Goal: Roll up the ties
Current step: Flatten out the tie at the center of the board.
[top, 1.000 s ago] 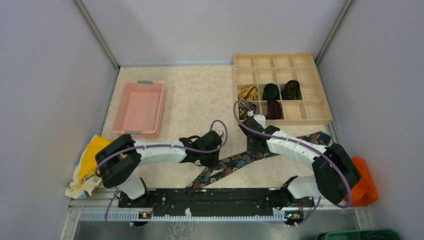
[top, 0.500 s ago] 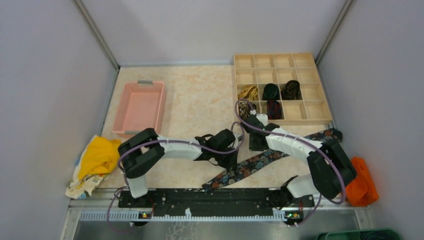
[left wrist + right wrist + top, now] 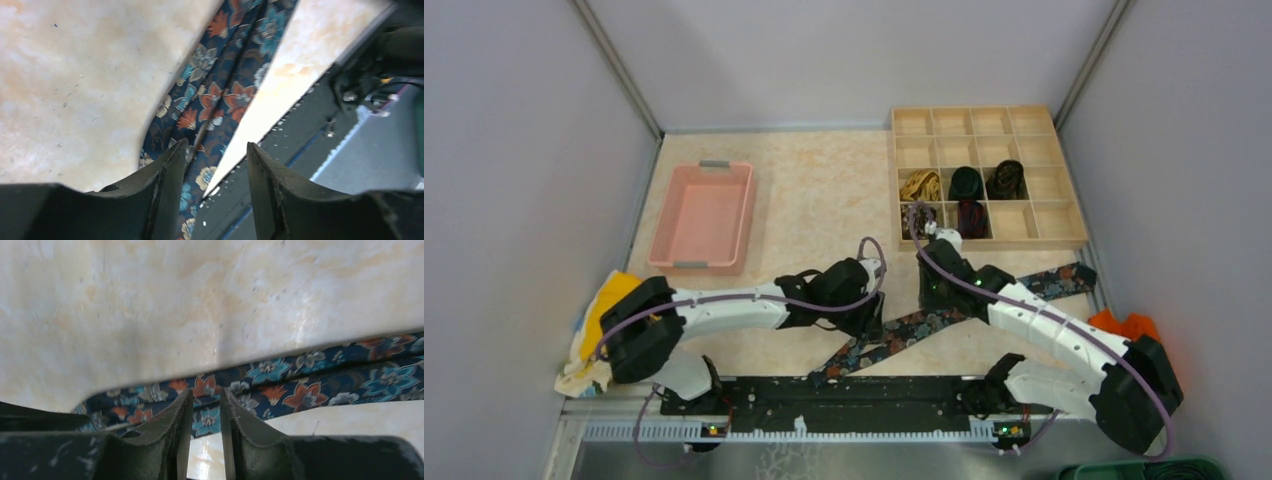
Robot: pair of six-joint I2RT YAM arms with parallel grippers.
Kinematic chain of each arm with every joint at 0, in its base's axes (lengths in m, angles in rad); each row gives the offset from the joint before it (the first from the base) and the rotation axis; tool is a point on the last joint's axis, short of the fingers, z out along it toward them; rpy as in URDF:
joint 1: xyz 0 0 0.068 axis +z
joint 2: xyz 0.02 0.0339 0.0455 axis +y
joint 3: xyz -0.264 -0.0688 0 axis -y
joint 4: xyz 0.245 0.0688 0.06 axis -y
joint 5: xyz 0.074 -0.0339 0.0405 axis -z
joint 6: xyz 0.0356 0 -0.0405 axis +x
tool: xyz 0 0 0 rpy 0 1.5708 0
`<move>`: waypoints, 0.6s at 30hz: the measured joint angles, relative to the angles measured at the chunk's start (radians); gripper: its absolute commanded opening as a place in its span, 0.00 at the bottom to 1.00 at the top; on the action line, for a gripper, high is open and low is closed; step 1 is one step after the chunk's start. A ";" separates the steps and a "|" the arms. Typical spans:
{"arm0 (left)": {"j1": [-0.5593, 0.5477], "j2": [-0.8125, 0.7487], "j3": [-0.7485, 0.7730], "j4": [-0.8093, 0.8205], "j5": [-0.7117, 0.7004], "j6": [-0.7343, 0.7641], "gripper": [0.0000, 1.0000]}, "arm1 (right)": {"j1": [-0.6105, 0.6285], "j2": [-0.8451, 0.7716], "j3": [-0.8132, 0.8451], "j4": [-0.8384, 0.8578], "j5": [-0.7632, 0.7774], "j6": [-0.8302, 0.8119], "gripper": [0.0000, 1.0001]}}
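A long dark floral tie [image 3: 904, 330] lies flat and slanted across the table's near part, from the front rail to the right wall. My left gripper [image 3: 869, 318] hovers over its lower stretch. In the left wrist view the gripper [image 3: 216, 150] is open and the tie [image 3: 220, 85] runs under the gap, ungripped. My right gripper [image 3: 936, 292] sits over the tie's middle. The right wrist view shows this gripper [image 3: 206, 395] open by a narrow gap, with the tie [image 3: 310, 385] just past the tips. Several rolled ties [image 3: 966, 182] fill compartments of the wooden organizer [image 3: 1064, 240].
A pink bin [image 3: 701, 265] stands at the left. A yellow cloth [image 3: 609, 300] lies at the near left by the left arm's base, and an orange cloth [image 3: 1124, 325] at the near right. The black front rail [image 3: 854, 395] runs just below the tie's end.
Both grippers have opened, the left wide and the right slightly, letting go of the tie. The left arm swung right, then back left. The tie now lies flat on the table.
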 measured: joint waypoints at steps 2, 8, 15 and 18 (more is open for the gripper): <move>0.000 -0.070 -0.008 -0.010 -0.013 0.003 0.57 | 0.045 -0.008 -0.026 -0.007 -0.017 0.013 0.32; 0.000 -0.279 -0.019 -0.029 -0.068 0.008 0.51 | 0.211 0.015 -0.083 -0.023 -0.048 0.061 0.33; 0.000 -0.520 -0.103 -0.080 -0.237 -0.007 0.50 | 0.292 0.112 -0.083 0.004 -0.068 0.102 0.33; 0.000 -0.580 -0.139 -0.103 -0.285 -0.020 0.50 | 0.294 0.164 -0.084 0.011 -0.073 0.117 0.32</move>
